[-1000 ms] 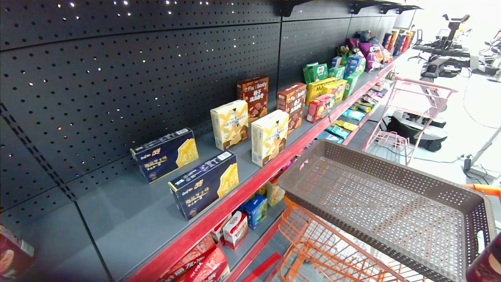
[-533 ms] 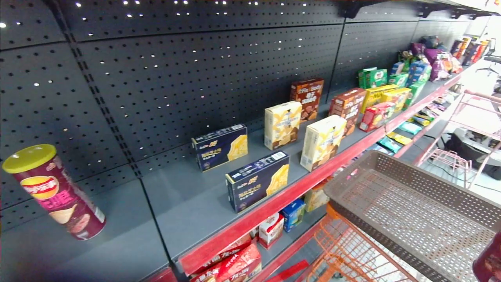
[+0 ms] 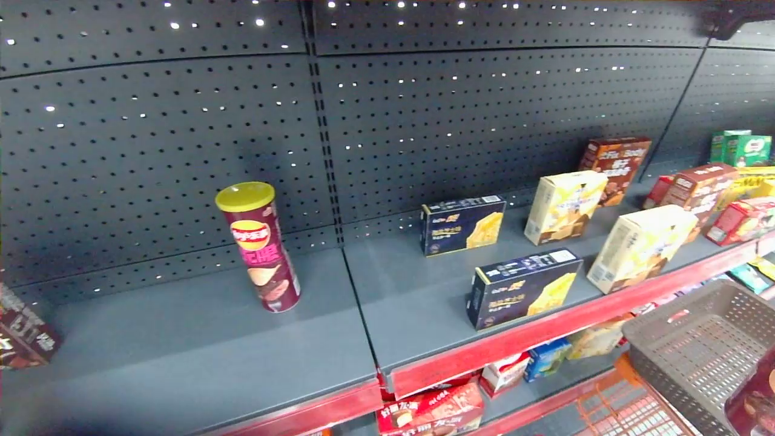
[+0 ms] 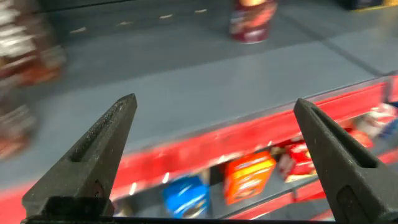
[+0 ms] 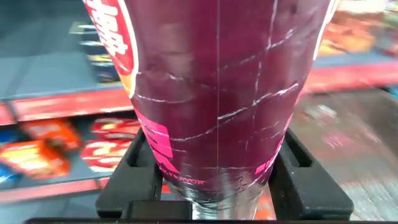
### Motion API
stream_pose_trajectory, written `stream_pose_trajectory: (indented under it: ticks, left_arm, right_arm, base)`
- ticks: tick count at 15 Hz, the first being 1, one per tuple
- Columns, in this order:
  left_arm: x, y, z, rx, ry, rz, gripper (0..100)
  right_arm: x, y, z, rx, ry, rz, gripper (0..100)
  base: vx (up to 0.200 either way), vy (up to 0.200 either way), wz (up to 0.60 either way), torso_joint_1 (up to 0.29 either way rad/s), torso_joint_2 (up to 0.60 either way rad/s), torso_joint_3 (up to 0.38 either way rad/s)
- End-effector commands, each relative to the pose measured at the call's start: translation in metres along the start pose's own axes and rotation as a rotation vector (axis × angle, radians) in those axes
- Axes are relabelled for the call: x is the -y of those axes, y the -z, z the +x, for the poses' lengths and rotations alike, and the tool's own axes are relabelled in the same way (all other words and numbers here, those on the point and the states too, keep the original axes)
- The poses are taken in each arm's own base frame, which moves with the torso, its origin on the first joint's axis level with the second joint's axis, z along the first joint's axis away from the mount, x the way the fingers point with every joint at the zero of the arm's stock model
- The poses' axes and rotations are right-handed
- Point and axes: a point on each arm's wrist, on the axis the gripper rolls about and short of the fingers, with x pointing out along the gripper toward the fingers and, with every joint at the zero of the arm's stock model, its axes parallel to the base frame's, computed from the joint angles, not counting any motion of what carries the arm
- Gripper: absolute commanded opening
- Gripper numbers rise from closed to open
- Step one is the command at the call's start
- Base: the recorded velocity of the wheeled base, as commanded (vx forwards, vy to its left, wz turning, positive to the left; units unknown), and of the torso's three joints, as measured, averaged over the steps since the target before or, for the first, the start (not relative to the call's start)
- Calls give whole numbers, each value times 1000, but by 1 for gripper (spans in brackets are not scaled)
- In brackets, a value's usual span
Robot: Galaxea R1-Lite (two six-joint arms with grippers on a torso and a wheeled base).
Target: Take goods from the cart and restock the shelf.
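Note:
A purple chip can [image 3: 257, 245] with a yellow lid stands upright on the grey shelf [image 3: 181, 339], left of the shelf's seam. My right gripper [image 5: 217, 183] is shut on a second purple chip can [image 5: 217, 93], whose edge shows at the head view's lower right corner [image 3: 754, 402] beside the grey perforated basket [image 3: 696, 345] on the orange cart [image 3: 623, 415]. My left gripper [image 4: 214, 134] is open with nothing between its fingers, hovering in front of the shelf's red front edge [image 4: 249, 134]; the standing can [image 4: 252, 18] lies beyond it.
Dark blue boxes [image 3: 521, 287], cream boxes [image 3: 642, 245] and brown boxes [image 3: 614, 160] stand on the shelf to the right. A brown packet [image 3: 24, 330] sits at the far left. Free shelf surface surrounds the standing can. Lower shelves hold red and blue packs [image 3: 433, 412].
The head camera has swung left, so the whole picture shifted right. The standing chip can came into view and the basket slid to the lower right corner.

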Motion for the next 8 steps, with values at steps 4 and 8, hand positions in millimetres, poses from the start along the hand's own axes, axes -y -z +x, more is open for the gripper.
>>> stream_pose_trajectory:
  ticks: [4, 8]
  left_arm:
    - [0, 0, 0, 0, -1, 0, 100]
    - [0, 0, 0, -2, -1, 0, 100]
  right_arm:
    - [0, -4, 2, 4, -16, 0, 0]
    - [-1, -20, 2, 47, -96, -6, 0]
  base:
    - [0, 0, 600, 1, 4, 2]
    - [0, 0, 600, 5, 8, 2]
